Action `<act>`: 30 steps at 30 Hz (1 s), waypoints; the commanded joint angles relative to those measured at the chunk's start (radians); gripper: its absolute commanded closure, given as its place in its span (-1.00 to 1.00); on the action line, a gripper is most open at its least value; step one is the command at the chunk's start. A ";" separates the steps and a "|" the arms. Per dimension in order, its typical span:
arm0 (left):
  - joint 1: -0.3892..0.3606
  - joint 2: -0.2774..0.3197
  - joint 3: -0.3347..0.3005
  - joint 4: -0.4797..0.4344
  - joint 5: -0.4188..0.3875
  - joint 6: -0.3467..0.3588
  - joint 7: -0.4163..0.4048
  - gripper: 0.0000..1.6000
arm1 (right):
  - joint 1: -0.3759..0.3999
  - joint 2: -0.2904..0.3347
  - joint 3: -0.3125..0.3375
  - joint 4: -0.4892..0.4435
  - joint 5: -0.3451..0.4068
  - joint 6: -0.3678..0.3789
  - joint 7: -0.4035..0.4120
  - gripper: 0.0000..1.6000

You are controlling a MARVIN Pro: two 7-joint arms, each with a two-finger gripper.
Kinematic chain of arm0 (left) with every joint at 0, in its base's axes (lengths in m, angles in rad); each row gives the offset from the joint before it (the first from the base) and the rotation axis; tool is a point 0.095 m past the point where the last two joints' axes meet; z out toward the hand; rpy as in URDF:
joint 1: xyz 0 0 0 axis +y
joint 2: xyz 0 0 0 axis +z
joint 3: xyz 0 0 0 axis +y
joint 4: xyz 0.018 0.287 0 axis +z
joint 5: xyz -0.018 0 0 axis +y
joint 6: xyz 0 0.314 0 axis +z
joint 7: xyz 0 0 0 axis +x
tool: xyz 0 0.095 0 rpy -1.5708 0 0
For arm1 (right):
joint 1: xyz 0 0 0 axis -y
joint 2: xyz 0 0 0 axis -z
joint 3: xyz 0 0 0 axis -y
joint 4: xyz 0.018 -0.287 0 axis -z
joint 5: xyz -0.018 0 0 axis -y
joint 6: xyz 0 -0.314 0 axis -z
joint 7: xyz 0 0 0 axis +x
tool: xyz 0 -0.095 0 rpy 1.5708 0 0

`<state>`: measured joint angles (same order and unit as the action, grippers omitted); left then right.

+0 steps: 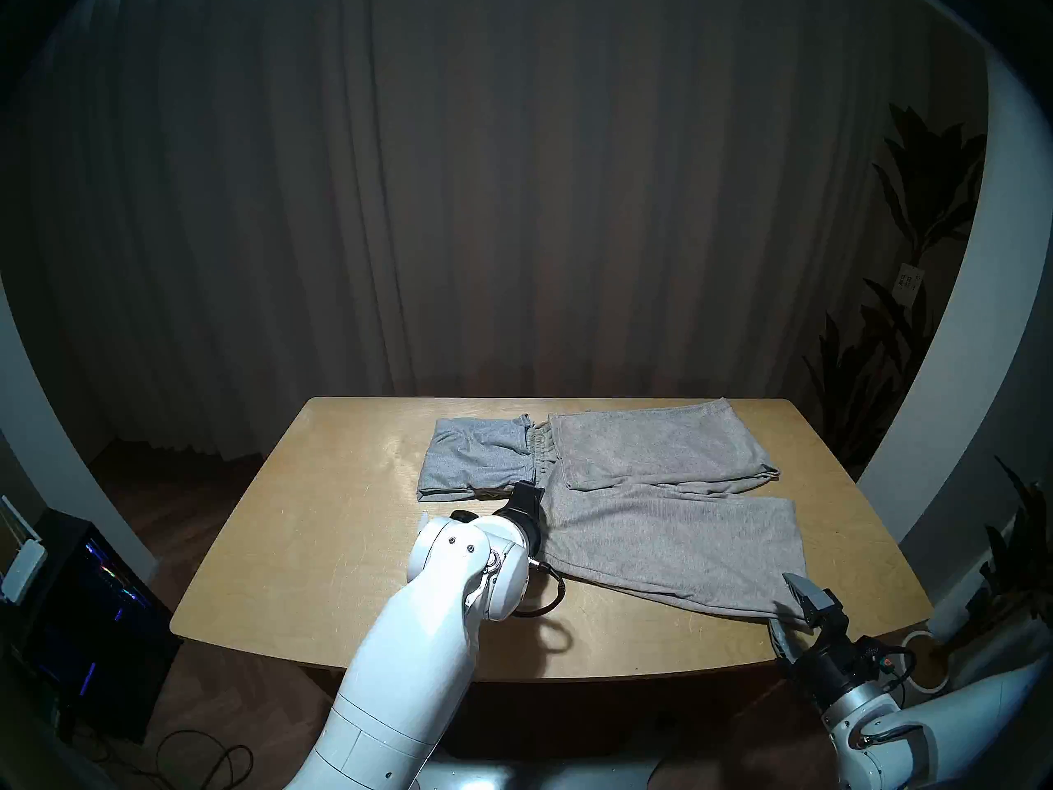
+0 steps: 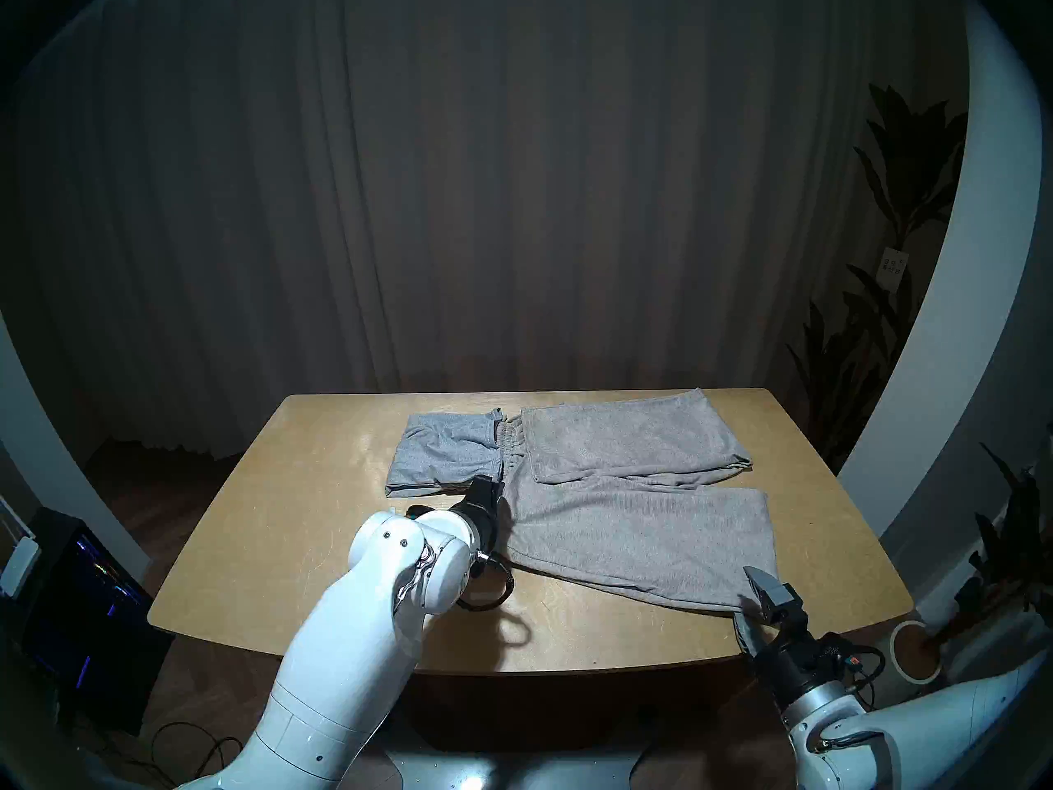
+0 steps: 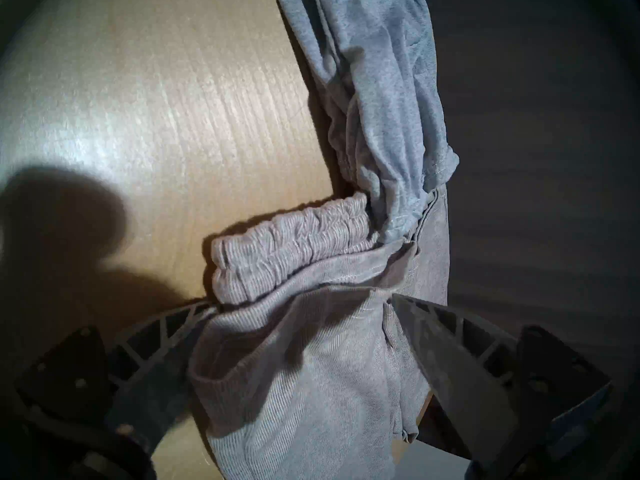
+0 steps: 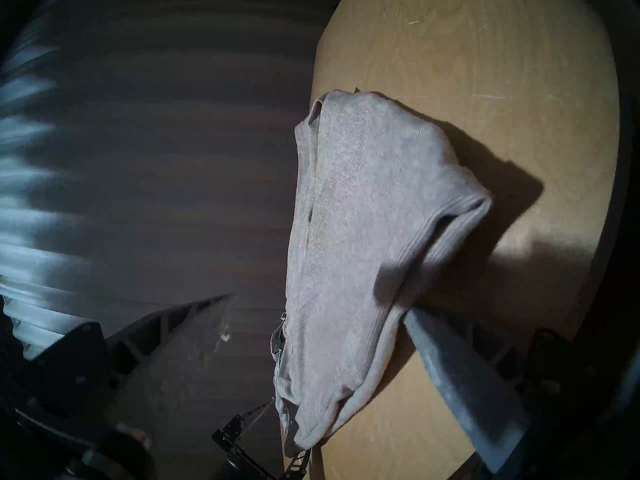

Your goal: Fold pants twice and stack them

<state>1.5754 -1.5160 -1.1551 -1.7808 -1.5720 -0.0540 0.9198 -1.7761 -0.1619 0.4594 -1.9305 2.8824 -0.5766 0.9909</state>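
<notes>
Home-like room — full curtain (image 1: 513,201), wooden table (image 1: 342,544), potted plant (image 1: 923,213), wood floor.

No text, label, brand or number can be read anywhere. A small pale tag (image 1: 907,286) hangs among the plant leaves at the right edge of the head views; its dark marks are too small to make out.
</notes>
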 commanded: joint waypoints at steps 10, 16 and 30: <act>-0.008 -0.003 0.002 -0.011 0.000 0.000 0.003 -1.00 | -0.055 0.040 -0.017 -0.013 -0.003 -0.043 -0.066 -1.00; -0.014 -0.004 0.002 -0.013 -0.002 0.003 0.005 -1.00 | -0.049 0.048 -0.012 -0.026 -0.003 -0.054 -0.086 -1.00; -0.024 -0.003 0.001 -0.018 -0.005 0.019 0.013 -1.00 | -0.030 0.057 0.007 -0.048 -0.003 -0.072 -0.126 -1.00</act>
<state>1.5689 -1.5168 -1.1557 -1.7818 -1.5720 -0.0462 0.9340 -1.8076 -0.1098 0.4523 -1.9775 2.8804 -0.6407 0.8939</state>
